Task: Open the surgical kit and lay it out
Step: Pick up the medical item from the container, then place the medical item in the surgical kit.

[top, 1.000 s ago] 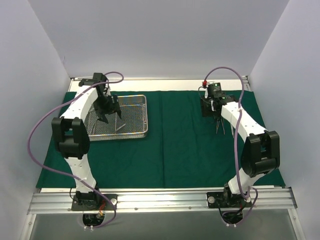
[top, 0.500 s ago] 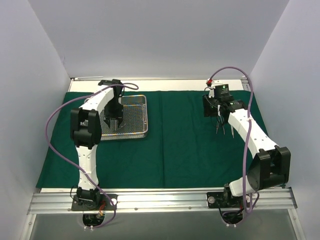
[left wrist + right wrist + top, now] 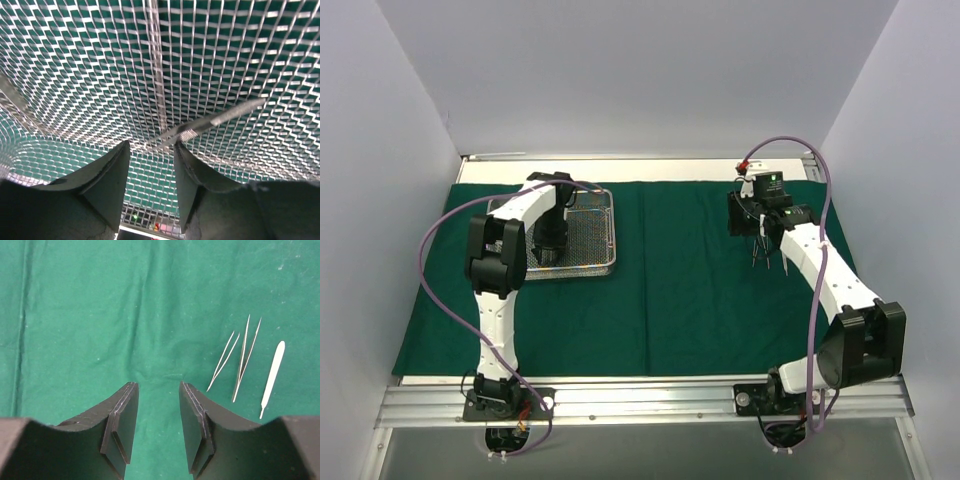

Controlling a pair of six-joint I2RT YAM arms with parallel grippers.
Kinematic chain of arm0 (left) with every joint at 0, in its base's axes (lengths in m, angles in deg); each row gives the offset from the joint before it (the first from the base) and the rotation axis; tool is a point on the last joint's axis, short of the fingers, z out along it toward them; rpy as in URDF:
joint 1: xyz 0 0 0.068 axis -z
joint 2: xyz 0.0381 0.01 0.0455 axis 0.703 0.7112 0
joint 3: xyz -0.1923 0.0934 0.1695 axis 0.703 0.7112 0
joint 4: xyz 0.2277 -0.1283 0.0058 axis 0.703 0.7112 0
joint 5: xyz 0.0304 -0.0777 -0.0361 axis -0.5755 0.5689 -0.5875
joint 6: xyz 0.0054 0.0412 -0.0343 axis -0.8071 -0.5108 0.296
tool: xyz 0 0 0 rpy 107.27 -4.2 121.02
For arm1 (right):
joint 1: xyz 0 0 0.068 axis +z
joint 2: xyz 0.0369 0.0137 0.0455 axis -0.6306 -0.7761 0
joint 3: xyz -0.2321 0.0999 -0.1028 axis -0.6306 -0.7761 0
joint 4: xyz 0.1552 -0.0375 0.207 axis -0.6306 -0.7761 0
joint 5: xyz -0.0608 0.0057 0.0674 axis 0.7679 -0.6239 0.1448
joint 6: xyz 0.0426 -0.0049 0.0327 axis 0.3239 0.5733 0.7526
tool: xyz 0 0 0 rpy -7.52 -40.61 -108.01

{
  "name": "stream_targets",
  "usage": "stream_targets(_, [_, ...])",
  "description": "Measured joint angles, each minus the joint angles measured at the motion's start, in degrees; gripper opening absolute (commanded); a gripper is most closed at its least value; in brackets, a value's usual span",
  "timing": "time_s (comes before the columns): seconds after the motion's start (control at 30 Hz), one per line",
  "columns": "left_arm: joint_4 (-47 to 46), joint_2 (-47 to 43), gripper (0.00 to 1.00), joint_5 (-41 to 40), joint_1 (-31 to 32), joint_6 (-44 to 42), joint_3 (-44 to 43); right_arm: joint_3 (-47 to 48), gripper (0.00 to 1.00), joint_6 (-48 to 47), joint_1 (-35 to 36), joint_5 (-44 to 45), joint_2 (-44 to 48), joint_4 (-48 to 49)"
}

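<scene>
My left jaws, half open and gripping nothing, hover in the mesh tray; a steel instrument lies just beyond them, slanting toward upper right

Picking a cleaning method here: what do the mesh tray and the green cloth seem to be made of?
Tray: probably steel wire mesh, bright and shiny; glinting see-through grid. Cloth: likely woven fabric, matte dark green; creases and fold lines.

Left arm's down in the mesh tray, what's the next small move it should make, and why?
Probably close the left fingers on the steel instrument: its near end lies on the mesh tray right in the gap between them, not yet gripped, and the fingers stand apart.
</scene>
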Motion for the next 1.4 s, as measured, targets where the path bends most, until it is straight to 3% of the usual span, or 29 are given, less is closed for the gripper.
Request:
stream_targets(0.33, [-2.4, 0.4, 0.29, 0.3, -0.7, -0.6, 1.0, 0.0, 0.38, 0.0, -0.3, -0.1, 2.7, 0.0])
stream_targets(0.6, [-2.9, -0.2, 0.03, -1.8, -1.3, -1.6, 2.4, 0.0, 0.37, 0.0, -0.3, -0.1, 3.2, -0.1])
stream_targets(0.9, [-2.4, -3.8, 0.02, 0.5, -1.4, 0.0, 2.7, 0.6, 0.37, -0.7, 0.2, -0.1, 3.2, -0.4])
stream_targets(1.07, [-1.4, -11.5, 0.02, 9.4, -1.4, 0.8, 0.6, 4.5, 0.35, -3.0, 2.4, -0.3, 1.2, -0.2])
stream_targets(1.2, [-1.9, -20.3, 0.02, 21.2, -1.4, 1.7, 1.1, 8.3, 0.32, -6.0, 6.3, -1.8, -1.0, 0.0])
stream_targets(1.4, [-5.6, -33.6, 0.02, 41.5, -1.1, 4.2, 11.5, 11.0, 0.32, -15.2, 13.2, -9.8, -1.1, 1.3])
